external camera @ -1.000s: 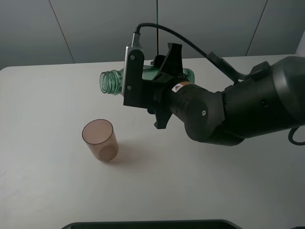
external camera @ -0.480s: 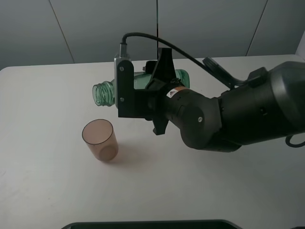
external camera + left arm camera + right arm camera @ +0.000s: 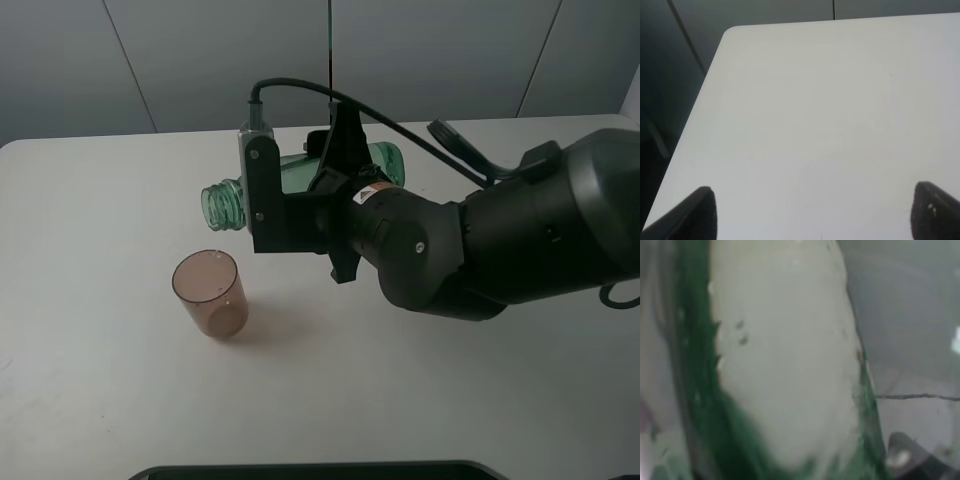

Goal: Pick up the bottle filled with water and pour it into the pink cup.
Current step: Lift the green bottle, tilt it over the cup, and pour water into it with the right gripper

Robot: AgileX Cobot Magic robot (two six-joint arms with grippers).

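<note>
Bottle (image 3: 298, 172) dipped lower, clamped sideways in right tool (image 3: 338, 190).

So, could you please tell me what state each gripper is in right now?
Left gripper: open, empty.
Right gripper: shut on the bottle, held sideways.
</note>
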